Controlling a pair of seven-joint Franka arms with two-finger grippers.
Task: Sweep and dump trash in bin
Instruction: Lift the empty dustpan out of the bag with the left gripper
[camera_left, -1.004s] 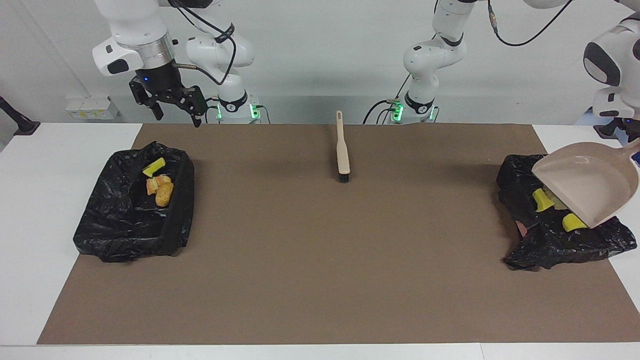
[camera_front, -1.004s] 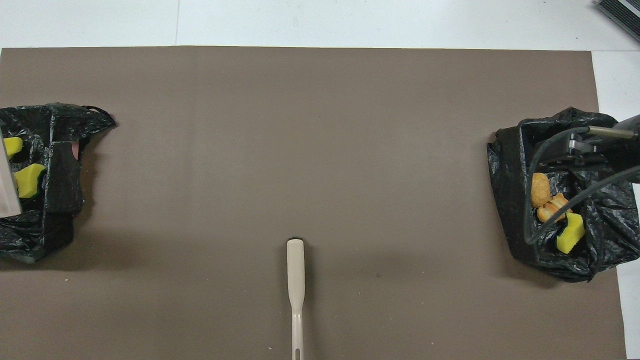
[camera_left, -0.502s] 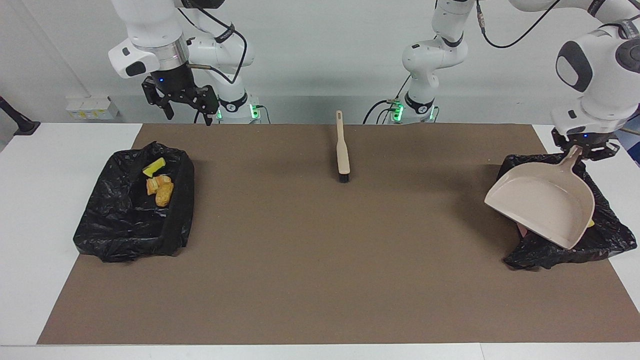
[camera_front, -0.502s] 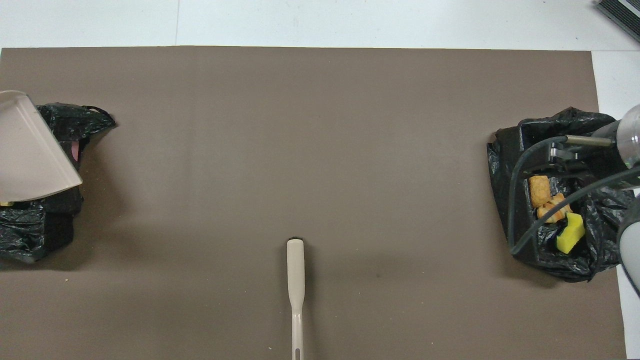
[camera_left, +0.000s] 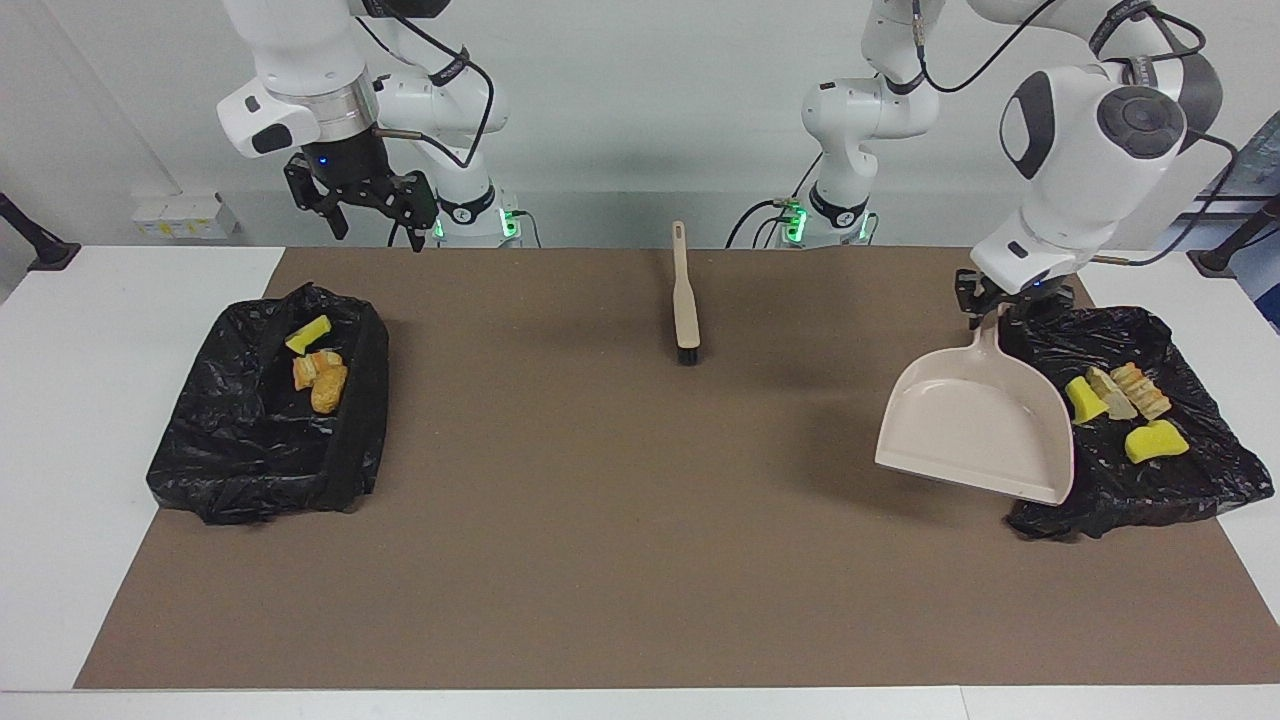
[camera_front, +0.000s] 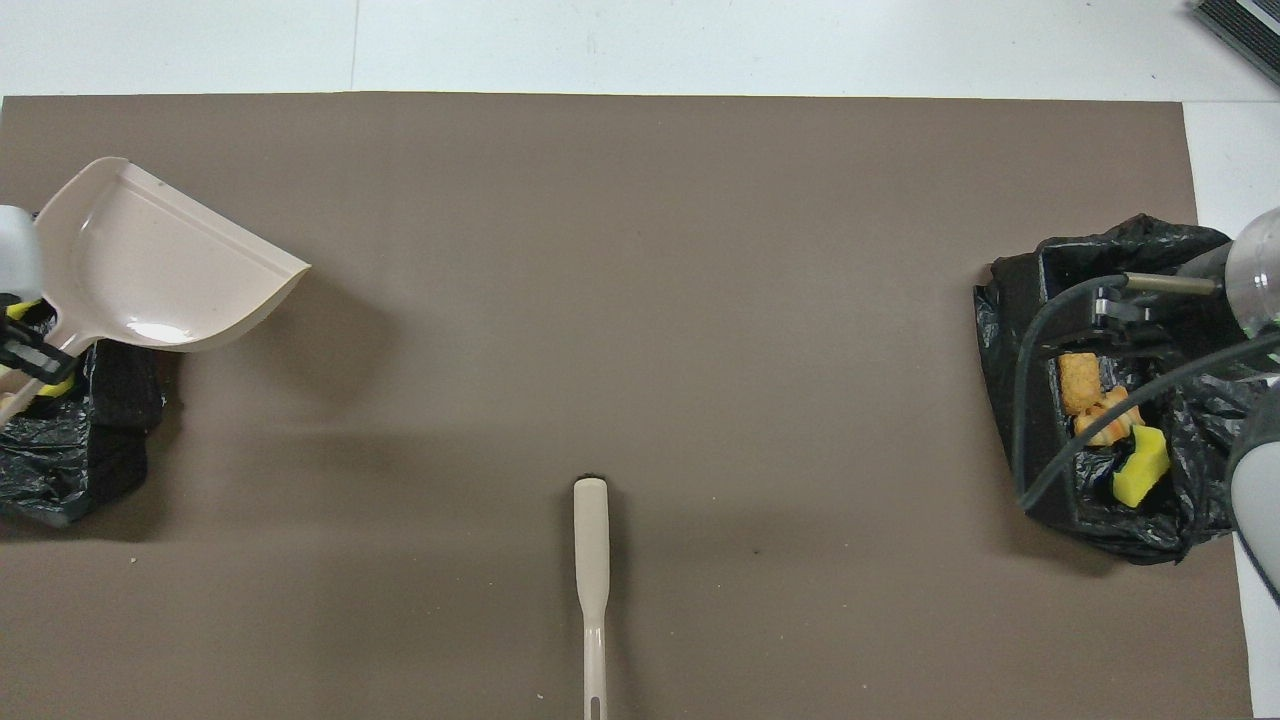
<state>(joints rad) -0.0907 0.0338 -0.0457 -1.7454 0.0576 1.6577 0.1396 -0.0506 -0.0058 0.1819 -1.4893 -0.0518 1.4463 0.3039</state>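
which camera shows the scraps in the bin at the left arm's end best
The facing view: all four scraps lie exposed in that bin. Overhead, the left gripper and dustpan hide nearly all of them.

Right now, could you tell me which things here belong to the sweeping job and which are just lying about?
Job:
- dustpan, held up by the left gripper
- brush
- trash in the bin at the left arm's end
- trash in the other bin

Lying about:
- brown mat
- right gripper, waiting

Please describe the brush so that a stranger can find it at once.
On the brown mat, look midway between the two black bin bags, at the edge nearest the robots. The brush lies flat there: slim, beige, with black bristles, touched by neither gripper.
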